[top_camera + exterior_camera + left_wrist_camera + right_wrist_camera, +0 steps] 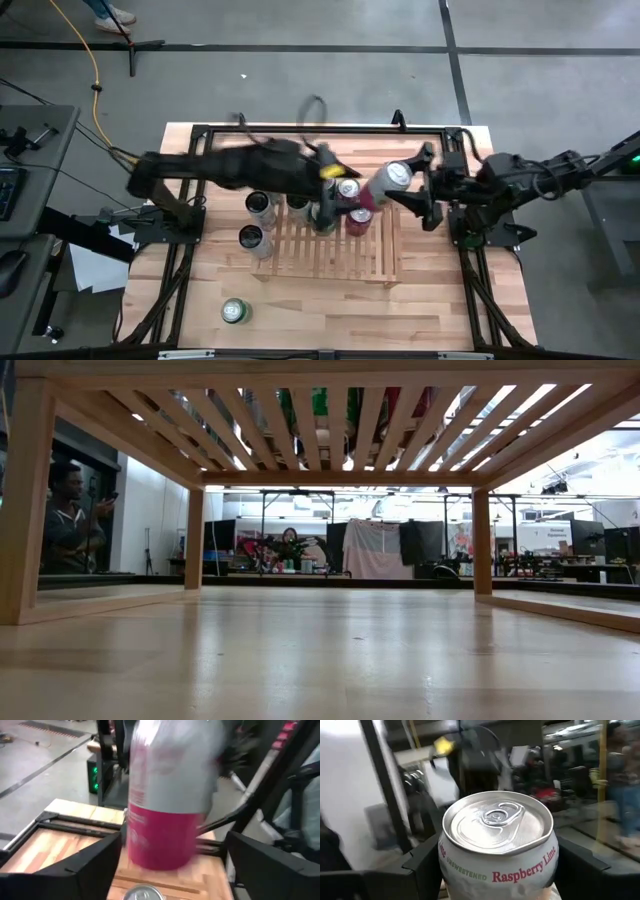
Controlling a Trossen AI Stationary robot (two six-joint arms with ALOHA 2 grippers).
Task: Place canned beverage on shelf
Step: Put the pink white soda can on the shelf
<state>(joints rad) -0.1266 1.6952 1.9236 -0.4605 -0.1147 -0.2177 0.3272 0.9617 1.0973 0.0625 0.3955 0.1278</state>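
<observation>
With several cans already on the shelf [325,252], the right gripper [418,187] had its fingers closed round the raspberry-lime can [388,181] (tilted, over the shelf's right edge, not yet set down), while the left gripper [330,200] hung open just beside it.

Person [70,520] beyond the table [440,300]

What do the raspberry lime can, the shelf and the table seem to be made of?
Raspberry lime can: most likely aluminium, with a bare shiny lid and pull tab and a printed white and pink coating on the wall.
Shelf: light wood slats with gaps between them, a pale matt look, grain hard to see.
Table: wood, seemingly butcher-block strips in varied tones, with a slight sheen in the low view.
</observation>
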